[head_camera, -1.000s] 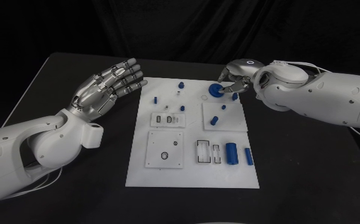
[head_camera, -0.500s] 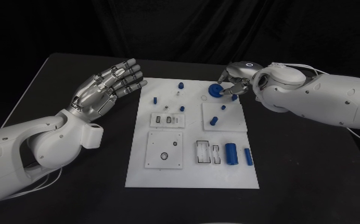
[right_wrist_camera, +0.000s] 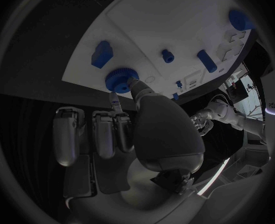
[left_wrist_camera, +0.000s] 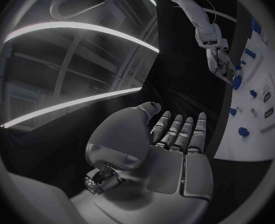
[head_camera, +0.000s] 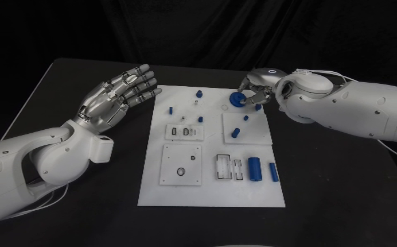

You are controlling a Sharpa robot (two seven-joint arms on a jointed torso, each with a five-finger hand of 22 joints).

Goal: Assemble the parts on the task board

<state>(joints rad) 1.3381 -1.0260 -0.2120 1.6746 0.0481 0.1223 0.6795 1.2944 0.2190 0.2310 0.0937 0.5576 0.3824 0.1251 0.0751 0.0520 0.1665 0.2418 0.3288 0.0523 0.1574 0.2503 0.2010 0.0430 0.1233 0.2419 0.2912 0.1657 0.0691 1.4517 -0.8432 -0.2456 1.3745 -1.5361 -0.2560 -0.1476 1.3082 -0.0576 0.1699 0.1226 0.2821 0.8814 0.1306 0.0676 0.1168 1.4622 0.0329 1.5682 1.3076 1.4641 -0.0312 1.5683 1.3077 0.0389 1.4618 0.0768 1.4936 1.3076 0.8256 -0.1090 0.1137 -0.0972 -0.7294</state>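
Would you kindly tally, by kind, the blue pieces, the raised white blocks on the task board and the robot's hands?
Blue gear, pinched by the right hand: 1
Other blue parts: 8
Raised white blocks: 3
Hands: 2, left hand and right hand
Total: 14

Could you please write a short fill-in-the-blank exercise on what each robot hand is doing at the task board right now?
1. The right robot hand pinches a round blue ____ at the far edge of the task board.
2. The left robot hand holds ____, its fingers apart.
3. The blue gear is held by the ____ robot hand.

Missing words: gear; nothing; right
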